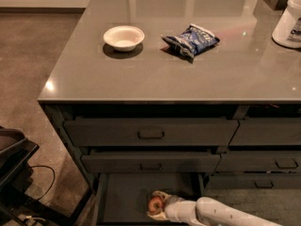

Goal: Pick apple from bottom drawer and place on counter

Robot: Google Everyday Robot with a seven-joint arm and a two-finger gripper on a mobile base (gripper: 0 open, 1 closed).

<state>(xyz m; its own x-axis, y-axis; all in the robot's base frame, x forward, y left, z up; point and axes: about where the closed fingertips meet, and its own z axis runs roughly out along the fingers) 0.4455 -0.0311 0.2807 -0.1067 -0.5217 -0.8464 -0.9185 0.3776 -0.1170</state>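
The bottom drawer [127, 194] stands pulled out under the two upper drawers, its dark floor showing. The apple [155, 204], small and red with a yellowish patch, is held just above that floor near the frame's bottom edge. My gripper [155, 205] reaches in from the lower right on a white arm, and its pale fingers [159, 195] wrap around the apple from above and below. The counter [188, 65] spreads wide and glossy above the cabinets.
On the counter rest a white bowl [123, 37], a blue snack bag [190, 40] and a white container [289, 20] at the right edge. Dark equipment with a cable [19, 173] stands on the floor at left. More drawers [268, 164] lie to the right.
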